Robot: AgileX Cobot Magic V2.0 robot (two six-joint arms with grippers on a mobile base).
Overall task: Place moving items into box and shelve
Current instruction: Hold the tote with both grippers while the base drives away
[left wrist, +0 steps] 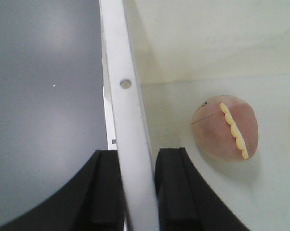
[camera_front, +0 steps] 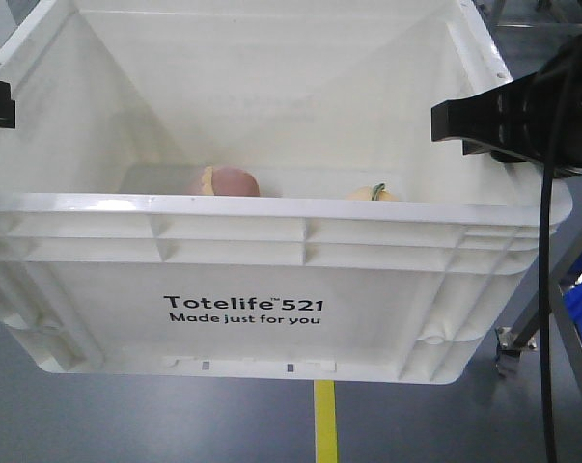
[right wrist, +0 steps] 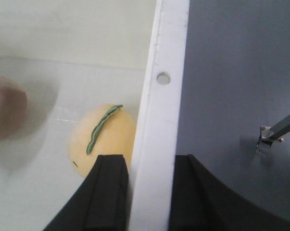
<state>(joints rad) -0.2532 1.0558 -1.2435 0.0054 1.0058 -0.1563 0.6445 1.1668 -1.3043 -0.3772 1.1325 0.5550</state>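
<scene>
Two toys: both lie on the bottom of the box (camera_front: 271,253); the pinkish-brown toy (left wrist: 225,127) with its wavy yellow rim is toward the left end; the pale yellow fruit (right wrist: 104,137) with its green leaf is toward the right end; the two are apart from each other.
Left gripper (left wrist: 136,161): clenched on the box's left rim; one finger inside the wall, one outside, both pressed against the white plastic.
Right gripper (right wrist: 152,163): clamped the same way on the right rim; its inner finger is just beside the yellow fruit; whether they touch, I cannot tell.
Box position: held off the grey floor (camera_front: 175,424), with the yellow line (camera_front: 325,424) showing below it; roughly level; the printed side faces the front camera.
Long axis: runs side to side across the robot, from one gripper to the other; each arm has its own end, so neither is nearer.
Step in hand: loading looks finished; shelving appears to be what is left.
Coming move: it turns on both arms travelling together with the gap between them unchanged; no shelf shows in these views, so I cannot tell its direction.
Risk: the hold is only a pinch on two rims; an uneven lift could tilt the box, roll the toys, or let a rim slip.
</scene>
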